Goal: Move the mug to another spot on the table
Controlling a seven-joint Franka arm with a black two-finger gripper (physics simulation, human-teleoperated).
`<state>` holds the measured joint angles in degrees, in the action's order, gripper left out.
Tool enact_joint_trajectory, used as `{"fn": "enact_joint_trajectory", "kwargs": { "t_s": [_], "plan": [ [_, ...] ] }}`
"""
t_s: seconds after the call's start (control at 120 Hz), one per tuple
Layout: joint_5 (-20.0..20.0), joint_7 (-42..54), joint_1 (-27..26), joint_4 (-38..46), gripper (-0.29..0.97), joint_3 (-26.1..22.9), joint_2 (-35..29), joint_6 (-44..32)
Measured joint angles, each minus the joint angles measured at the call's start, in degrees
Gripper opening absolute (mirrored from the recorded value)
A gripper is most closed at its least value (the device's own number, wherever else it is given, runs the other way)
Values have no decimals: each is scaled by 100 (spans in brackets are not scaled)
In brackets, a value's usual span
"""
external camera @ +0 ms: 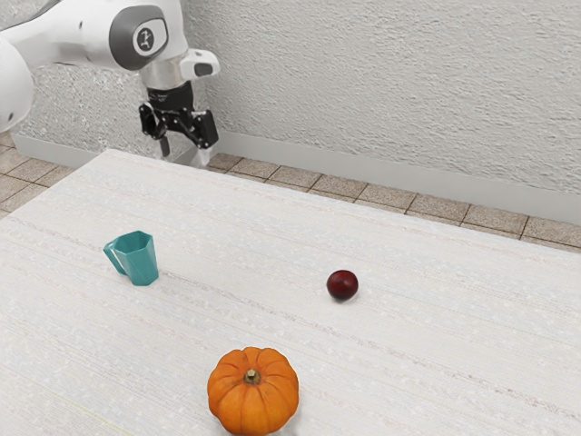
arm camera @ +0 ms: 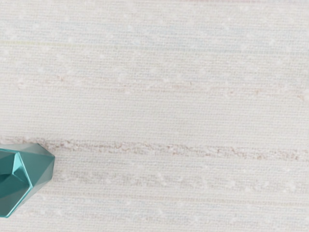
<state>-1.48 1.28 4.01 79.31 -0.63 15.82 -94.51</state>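
A teal faceted mug (external camera: 133,257) stands upright on the white table (external camera: 408,363), handle toward the exterior view's left. In the wrist view a part of the mug (arm camera: 21,179) shows against the table's surface. My gripper (external camera: 182,153) hangs well above the table near its far edge, behind the mug and a little to its right in the exterior view. Its fingers stand apart, open, with nothing between them.
A dark red round fruit (external camera: 342,284) lies to the right of the mug in the exterior view. An orange pumpkin (external camera: 253,391) sits near the front edge. Behind the table are a tiled floor and a grey wall (external camera: 408,82).
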Motion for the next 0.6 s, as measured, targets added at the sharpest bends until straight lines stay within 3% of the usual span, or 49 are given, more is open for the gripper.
{"fn": "enact_joint_trajectory", "kwargs": {
  "t_s": [0.167,0.433,0.6],
  "plan": [
    [84,138,-84,104,68,250,-56,-99],
    [22,1430,-227,1314,68,1449,-898,-435],
    [669,3100,-243,1897,68,2148,-1073,-1119]
  ]
}}
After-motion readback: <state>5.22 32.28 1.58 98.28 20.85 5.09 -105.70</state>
